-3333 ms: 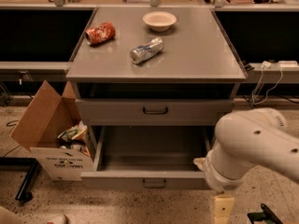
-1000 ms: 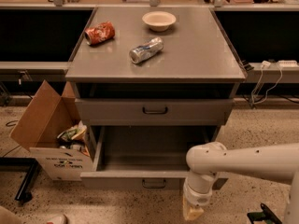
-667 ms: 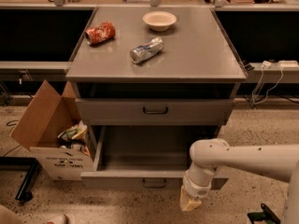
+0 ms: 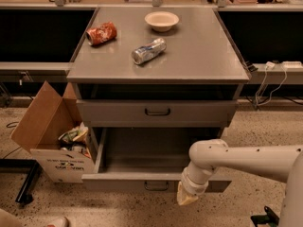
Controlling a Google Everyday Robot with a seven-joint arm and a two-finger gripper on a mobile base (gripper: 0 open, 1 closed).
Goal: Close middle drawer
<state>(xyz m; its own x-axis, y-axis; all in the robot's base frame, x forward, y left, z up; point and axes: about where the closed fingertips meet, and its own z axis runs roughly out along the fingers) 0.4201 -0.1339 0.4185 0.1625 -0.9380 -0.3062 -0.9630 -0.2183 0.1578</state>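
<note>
Camera view: the middle drawer (image 4: 118, 180) stands pulled well out of the cabinet, its interior exposed and apparently empty (the far corners lie in shadow). Its loop handle (image 4: 156, 186) sits at centre front. The hand (image 4: 187, 198) hangs at the frame's 5 o'clock, just in front of the drawer front, with the handle at its 10 o'clock. Whether the hand is open or closed cannot be told. The arm (image 4: 246, 160) reaches in low from 3 o'clock, probably so the hand can bear on the front and push toward 12 o'clock. Contact cannot be confirmed. The top drawer (image 4: 199, 111) sits nearly shut. The tabletop (image 4: 208, 65) carries a bowl (image 4: 162, 20), a red can (image 4: 101, 33) and a silver can (image 4: 148, 50), all above the push path.
</note>
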